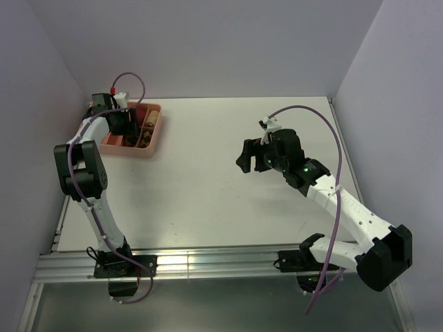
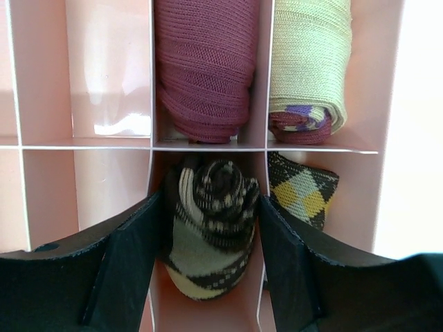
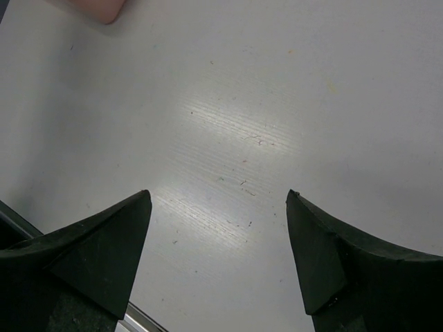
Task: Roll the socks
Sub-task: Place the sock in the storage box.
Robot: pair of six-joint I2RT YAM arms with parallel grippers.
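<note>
The left gripper (image 2: 211, 199) had its two black fingers (image 2: 135, 266) down inside the pink tray (image 2: 104, 187), one on each side of the rolled socks (image 2: 214, 228). They sat so close against the roll that it was impossible to tell whether they pressed on it or stood just clear. The dark brown roll, with its pale argyle pattern, stood on end in the middle compartment of the near row, its spiral end facing the wrist camera. In the compartment just to its right lay another dark argyle sock (image 2: 301, 190) with yellow and grey diamonds. Beyond the divider, a maroon roll (image 2: 204, 62) filled the middle compartment of the far row, and a pale green roll (image 2: 308, 55) with a purple-striped end lay beside it on the right. The two compartments on the left showed only bare pink floor. Well apart from the tray, the right gripper (image 3: 217, 195) hung over the white table (image 3: 277, 83) with its jaws spread wide and nothing between them.
</note>
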